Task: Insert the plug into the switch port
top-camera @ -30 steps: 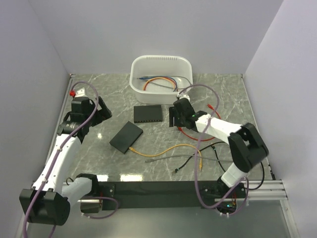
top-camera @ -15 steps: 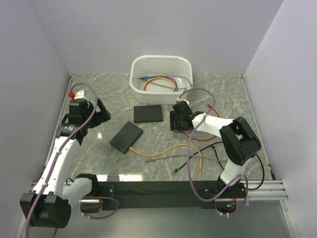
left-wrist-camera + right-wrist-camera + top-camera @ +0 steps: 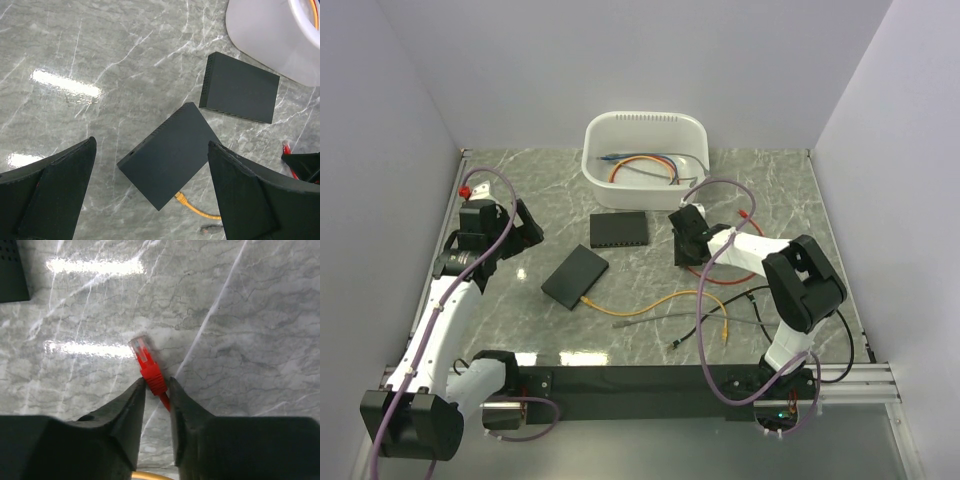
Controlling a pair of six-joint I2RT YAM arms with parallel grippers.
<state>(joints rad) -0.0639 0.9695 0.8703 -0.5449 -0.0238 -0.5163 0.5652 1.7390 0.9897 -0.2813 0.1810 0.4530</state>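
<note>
Plug [image 3: 148, 366], red, lies on the marble table [image 3: 260, 310] right of the switches [image 3: 618, 230], and my right gripper [image 3: 156, 389] has just narrowed from wide to pinch its boot, so I judge it ready to lift; left gripper [image 3: 151, 144] hangs spread.

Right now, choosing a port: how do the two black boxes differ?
The far box lies roughly square to the table; the near box sits diagonal. A yellow cable meets the near box's edge; the far box has none. Both are flat and black.
</note>
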